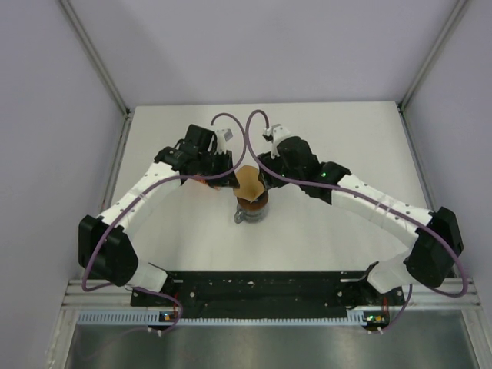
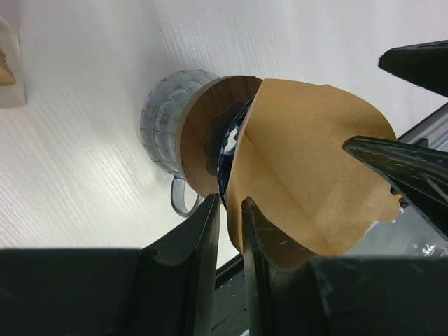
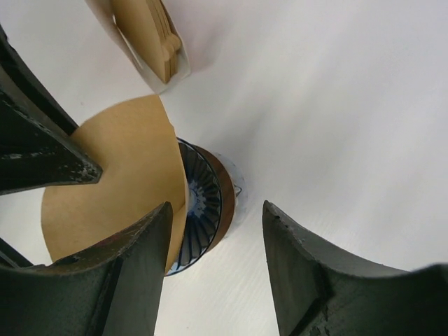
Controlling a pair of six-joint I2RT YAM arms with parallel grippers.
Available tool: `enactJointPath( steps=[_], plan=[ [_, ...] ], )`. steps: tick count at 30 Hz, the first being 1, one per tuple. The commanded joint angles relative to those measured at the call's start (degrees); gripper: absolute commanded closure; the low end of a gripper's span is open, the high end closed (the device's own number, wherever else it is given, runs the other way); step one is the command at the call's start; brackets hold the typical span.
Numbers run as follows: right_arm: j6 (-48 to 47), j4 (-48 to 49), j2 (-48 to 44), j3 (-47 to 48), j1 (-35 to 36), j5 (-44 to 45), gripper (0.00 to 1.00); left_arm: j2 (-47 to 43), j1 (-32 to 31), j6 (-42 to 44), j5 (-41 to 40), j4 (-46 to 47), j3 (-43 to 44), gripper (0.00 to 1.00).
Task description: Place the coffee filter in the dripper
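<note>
The tan coffee filter (image 1: 250, 182) hangs opened out just above the dripper (image 3: 199, 206), a blue ribbed cone, with its lower edge at the cone's rim. The dripper sits in a dark brown ring (image 2: 203, 133) on top of a glass jug (image 2: 164, 122). My left gripper (image 2: 229, 203) is shut on the near edge of the coffee filter (image 2: 315, 182). My right gripper (image 3: 218, 210) is open. Its left finger lies against the face of the filter (image 3: 119, 175), and the filter's edge, the dripper and the table show between its jaws.
The pack of brown filters (image 3: 150, 35) stands on the table just behind the left gripper and shows as an orange patch (image 1: 198, 181) in the top view. Both arms reach in over the middle of the white table (image 1: 346, 138). Grey walls enclose it.
</note>
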Motion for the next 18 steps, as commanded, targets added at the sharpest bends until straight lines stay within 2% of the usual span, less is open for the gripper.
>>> enactJointPath(
  steps=[1,18],
  plan=[
    [0.24,0.82,1.62,-0.54,0.5,0.69,0.46,0.1,-0.28,0.67,0.11,1.38,1.19,0.75],
    [-0.55,4.42,4.44,-4.14,0.59,-1.34,0.46,-0.07,-0.19,2.78,-2.17,3.05,-2.16,0.71]
  ],
)
